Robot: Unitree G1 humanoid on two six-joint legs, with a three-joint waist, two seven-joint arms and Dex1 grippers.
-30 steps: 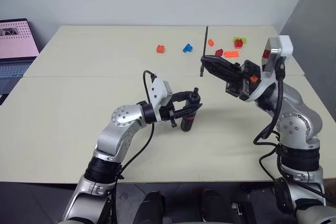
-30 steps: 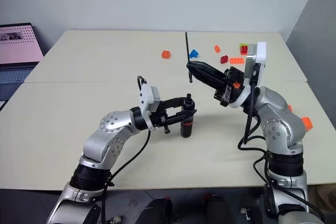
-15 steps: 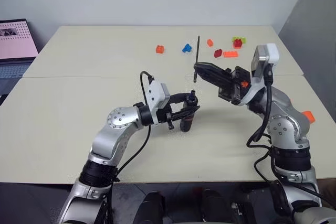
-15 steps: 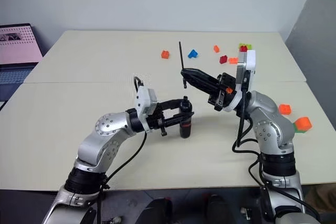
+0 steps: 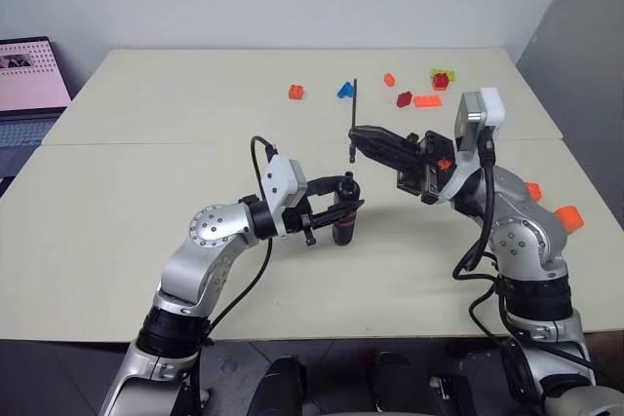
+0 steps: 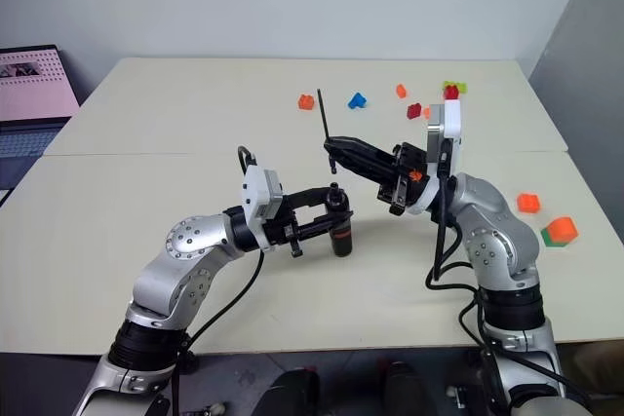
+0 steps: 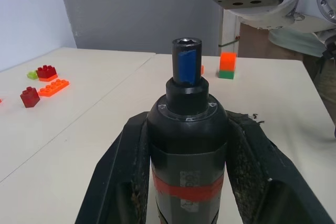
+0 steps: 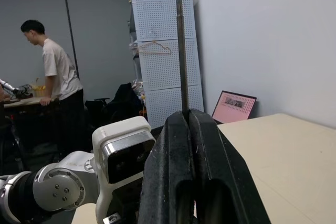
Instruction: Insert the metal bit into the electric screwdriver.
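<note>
While the left gripper [image 5: 343,211] clamps the electric screwdriver [image 5: 343,213] upright with its base held clear of the counter [image 5: 146,192], socket end up, the right gripper [image 5: 357,133] is closed on the metal bit [image 5: 353,116] a little farther back and to the right, holding it upright above and just right of the screwdriver's top, not touching it. Toy bricks [image 5: 296,92] lie scattered at the far side.

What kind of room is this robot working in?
Probably a lab or workshop rather than a home. A white pegboard rack stands at the back, a laptop sits open beside the plain table, and small toy bricks lie scattered on it. A person stands at another bench.
</note>
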